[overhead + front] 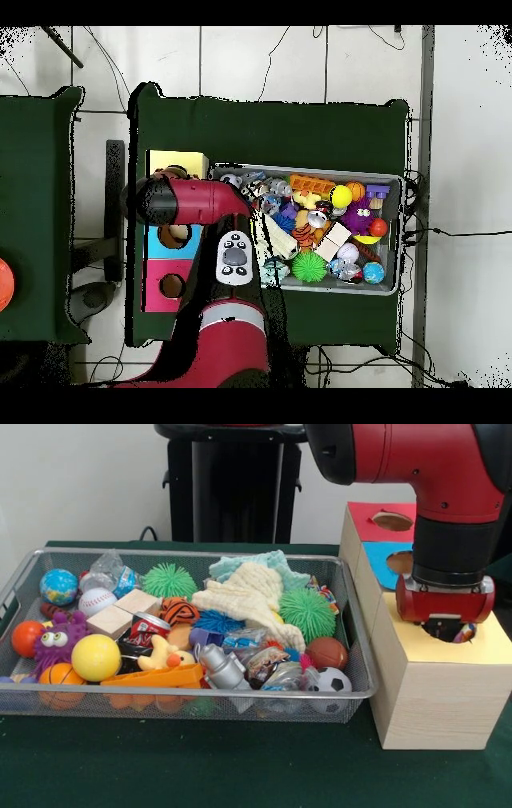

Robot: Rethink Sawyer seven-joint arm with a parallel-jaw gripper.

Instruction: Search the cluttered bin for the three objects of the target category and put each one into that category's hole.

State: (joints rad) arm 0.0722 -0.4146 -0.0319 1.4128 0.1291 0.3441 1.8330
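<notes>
The gripper [445, 626] hangs right over the hole in the yellow section [488, 644] of the wooden box [432, 700], where a small colourful object [464, 636] peeks out. Whether it is clenched or released I cannot tell. The cluttered bin [356, 664] sits just beside the box on the table [200, 768]

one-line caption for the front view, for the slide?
Sawyer's pincer lowered into the yellow hole of the wooden sorting box, beside a wire mesh bin cluttered with toys.
</notes>
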